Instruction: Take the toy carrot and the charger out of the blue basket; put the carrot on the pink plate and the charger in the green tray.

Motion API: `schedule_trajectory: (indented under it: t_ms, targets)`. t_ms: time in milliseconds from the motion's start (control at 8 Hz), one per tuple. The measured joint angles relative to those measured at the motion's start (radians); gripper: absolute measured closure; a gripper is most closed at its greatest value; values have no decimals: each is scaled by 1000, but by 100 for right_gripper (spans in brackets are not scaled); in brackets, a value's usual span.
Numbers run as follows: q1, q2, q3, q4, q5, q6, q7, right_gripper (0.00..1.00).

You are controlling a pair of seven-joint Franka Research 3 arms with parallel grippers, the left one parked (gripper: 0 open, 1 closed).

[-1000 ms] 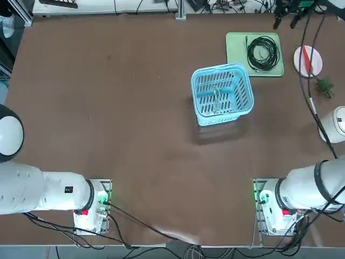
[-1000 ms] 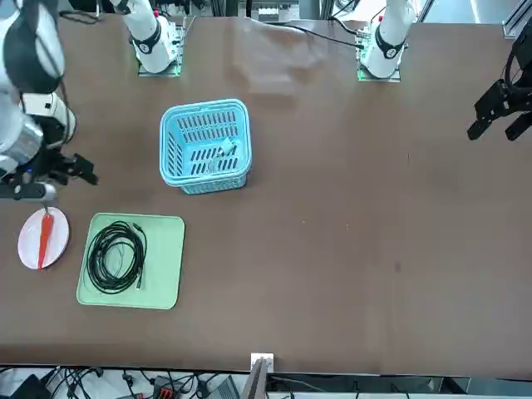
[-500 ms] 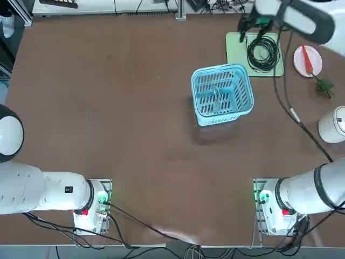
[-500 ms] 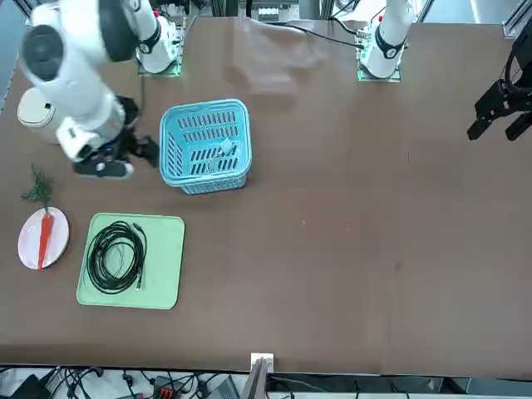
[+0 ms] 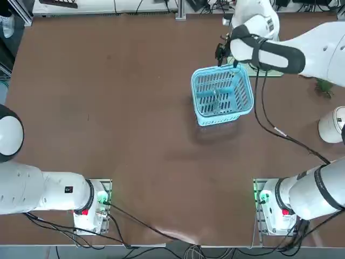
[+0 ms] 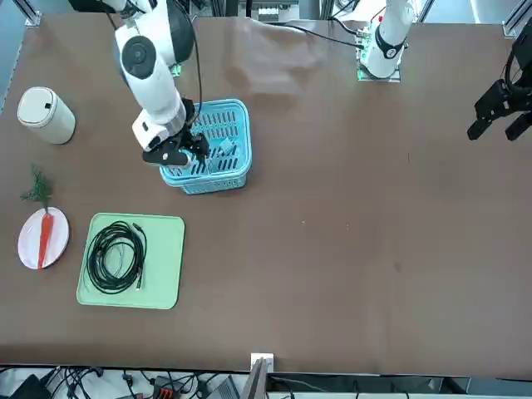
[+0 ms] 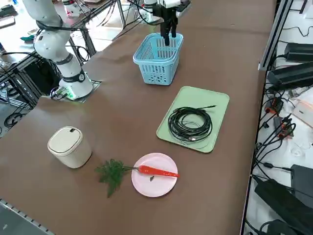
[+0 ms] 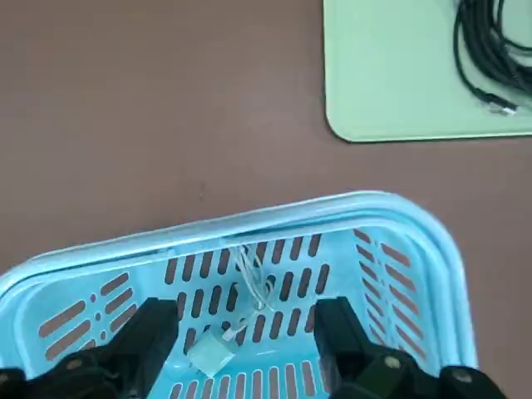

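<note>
Over blue basket (image 8: 249, 224) | right claw (image 8: 249, 332) open | charger (image 8: 218, 349) in plain view

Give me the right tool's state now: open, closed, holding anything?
Right tool: open, empty, poised over the blue basket with the charger lying between its fingers.

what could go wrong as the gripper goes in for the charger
The charger lies on the slatted floor of the blue basket, trailing a thin cable; the open right gripper, above it, could snag that or a slat and lift the basket. A black coiled cable already fills the green tray, crowding the drop spot.
</note>
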Motion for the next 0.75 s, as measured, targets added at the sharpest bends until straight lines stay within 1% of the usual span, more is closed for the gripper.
schedule_trajectory:
  t_ms: [250,375,750]
  targets:
    - [9,0,-4,-69,0,95,10,0]
    - [22,2,-4,-95,0,124,18,0]
    - [49,26,-5,-117,-32,159,33,0]
